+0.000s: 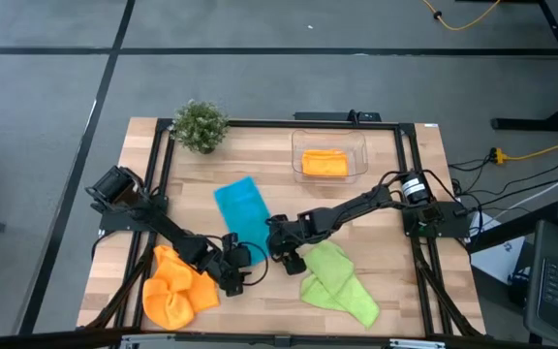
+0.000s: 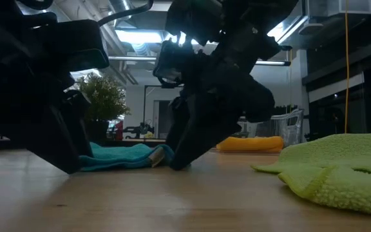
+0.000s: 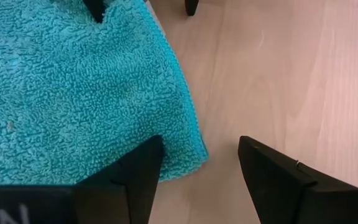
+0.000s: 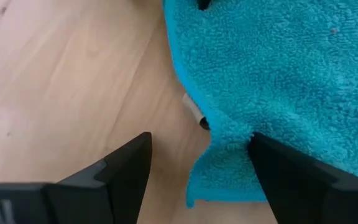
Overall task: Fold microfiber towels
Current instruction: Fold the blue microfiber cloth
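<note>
Both open claws straddle near corners of the teal towel (image 1: 242, 210): left claw (image 3: 197, 165) and right claw (image 4: 201, 163), each with one finger on cloth, one on wood. Soft, light, floppy pile; pinch the corners.

In the high view both arms cover the near end of the teal blue towel (image 1: 241, 209). In both wrist views this towel is cut off by the edges. The low view cuts the lime green towel (image 2: 340, 169) at the right.
</note>
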{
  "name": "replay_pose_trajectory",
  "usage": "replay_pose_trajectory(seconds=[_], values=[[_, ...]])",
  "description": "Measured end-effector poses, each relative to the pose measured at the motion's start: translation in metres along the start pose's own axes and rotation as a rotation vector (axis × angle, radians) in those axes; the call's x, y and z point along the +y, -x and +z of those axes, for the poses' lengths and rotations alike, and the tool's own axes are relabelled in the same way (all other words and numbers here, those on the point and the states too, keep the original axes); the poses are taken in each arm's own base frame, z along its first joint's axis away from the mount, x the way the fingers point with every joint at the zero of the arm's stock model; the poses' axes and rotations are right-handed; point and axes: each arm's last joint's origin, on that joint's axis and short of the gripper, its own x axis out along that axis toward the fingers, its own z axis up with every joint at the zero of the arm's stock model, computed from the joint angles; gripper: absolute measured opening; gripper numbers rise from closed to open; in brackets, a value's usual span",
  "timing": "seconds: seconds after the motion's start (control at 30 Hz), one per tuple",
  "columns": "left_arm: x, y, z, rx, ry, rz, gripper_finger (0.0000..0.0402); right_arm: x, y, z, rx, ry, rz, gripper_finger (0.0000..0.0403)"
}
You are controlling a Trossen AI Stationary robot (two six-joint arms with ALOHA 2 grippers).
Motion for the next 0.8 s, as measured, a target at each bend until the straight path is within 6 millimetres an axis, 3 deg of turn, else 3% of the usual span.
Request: replay_pose_trajectory(seconds=[0.33, 0.8], values=[[0.0025, -0.0005, -0.0026, 0.025, 0.075, 0.024, 0.0158, -0.001, -0.0001, -0.0071, 0.073, -0.103, -0.045, 0.0197], [0.0039, -0.0009, -0.0042, 0.039, 0.084, 0.032, 0.0069, -0.0012, 0.0003, -0.0092, 0.093, -0.112, -0.049, 0.0085]])
